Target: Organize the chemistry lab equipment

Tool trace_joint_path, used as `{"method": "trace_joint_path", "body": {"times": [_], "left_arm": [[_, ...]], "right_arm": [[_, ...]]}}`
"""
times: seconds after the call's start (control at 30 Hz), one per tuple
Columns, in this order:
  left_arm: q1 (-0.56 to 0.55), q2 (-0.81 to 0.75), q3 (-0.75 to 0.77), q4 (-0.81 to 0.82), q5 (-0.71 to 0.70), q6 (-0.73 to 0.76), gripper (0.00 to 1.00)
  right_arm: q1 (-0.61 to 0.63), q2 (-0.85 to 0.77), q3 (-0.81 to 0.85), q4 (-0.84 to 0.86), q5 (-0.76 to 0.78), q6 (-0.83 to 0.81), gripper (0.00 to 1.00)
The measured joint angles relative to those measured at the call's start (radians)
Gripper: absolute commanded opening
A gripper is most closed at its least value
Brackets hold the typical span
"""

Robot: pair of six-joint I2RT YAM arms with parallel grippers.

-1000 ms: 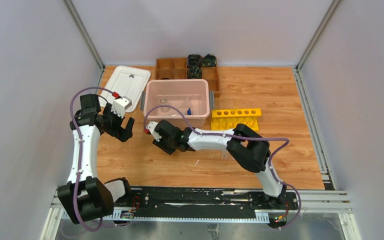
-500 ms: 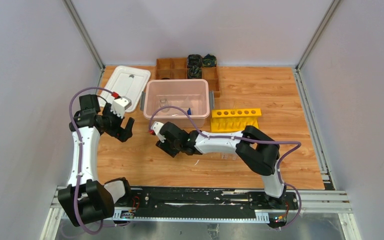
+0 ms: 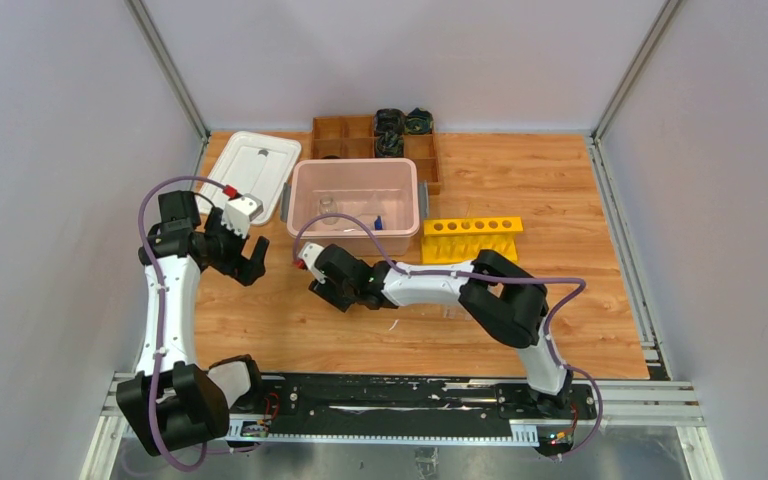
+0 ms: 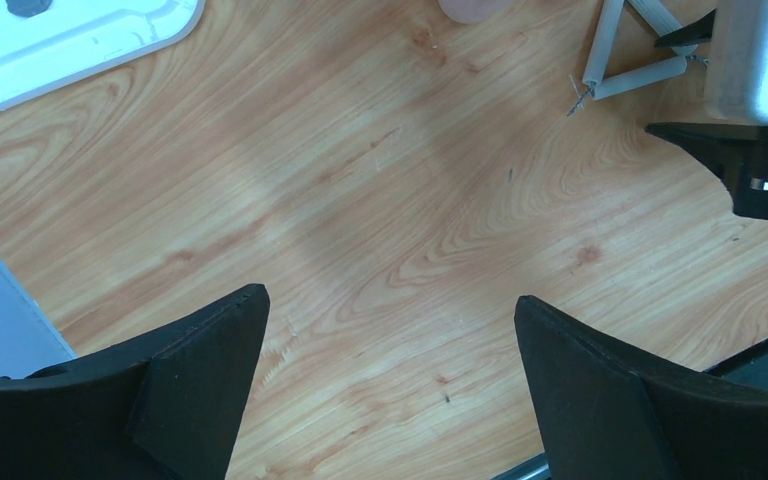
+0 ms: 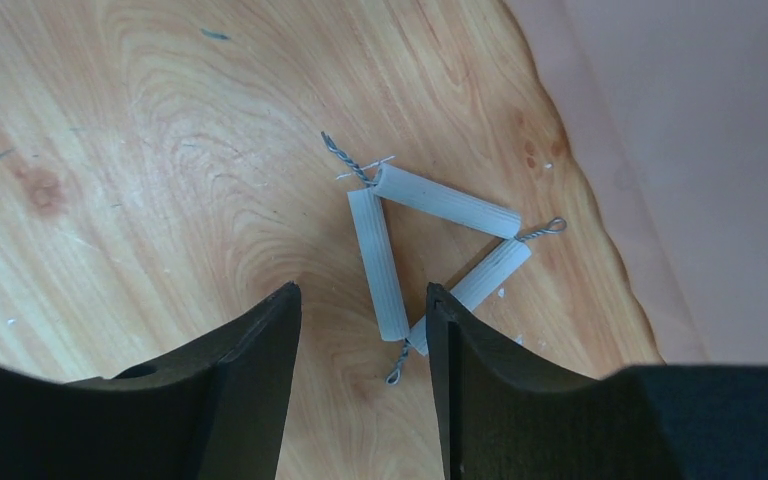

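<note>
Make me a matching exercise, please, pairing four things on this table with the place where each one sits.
Things:
1. white triangle
2. yellow rack
3. white lid
4. small blue piece

Places:
A. inside the pink bin
B. left of the pink bin
C. on the table just ahead of the right claw
D. right of the pink bin

Pairs: 1-C; 2-D; 3-B; 4-A
</note>
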Motion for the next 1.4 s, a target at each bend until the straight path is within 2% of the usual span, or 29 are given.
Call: {"method": "trace_joint_path", "body": {"times": [0.2,0.43,0.53,0.7,1.0,1.17,1.4], "left_arm": [[0.000,0.000,0.000,0.000,-0.012,0.005,1.00],[0.001,0.000,-0.001,0.000,-0.016,0.009,1.00],[0.001,0.000,-0.001,0.000,-0.016,0.009,1.00],[0.001,0.000,-0.002,0.000,-0.015,0.009,1.00],[0.001,-0.003,-0.011,0.000,-0.016,0.008,1.00],[0.001,-0.003,-0.018,0.000,-0.016,0.008,1.00],[0.001,0.000,-0.020,0.002,-0.021,-0.001,1.00]], "right_arm": [[0.000,0.042,0.026,0.031,0.002,0.000,0.47],[0.000,0.040,0.007,0.061,-0.021,0.016,0.27],[0.006,0.016,-0.034,0.072,-0.024,0.030,0.14],[0.034,-0.042,-0.113,0.082,-0.026,0.060,0.01],[0.086,-0.101,-0.166,0.053,-0.047,0.128,0.00],[0.087,-0.222,-0.167,-0.022,-0.058,0.149,0.00],[0.005,-0.414,-0.009,-0.144,-0.182,0.174,0.00]]}}
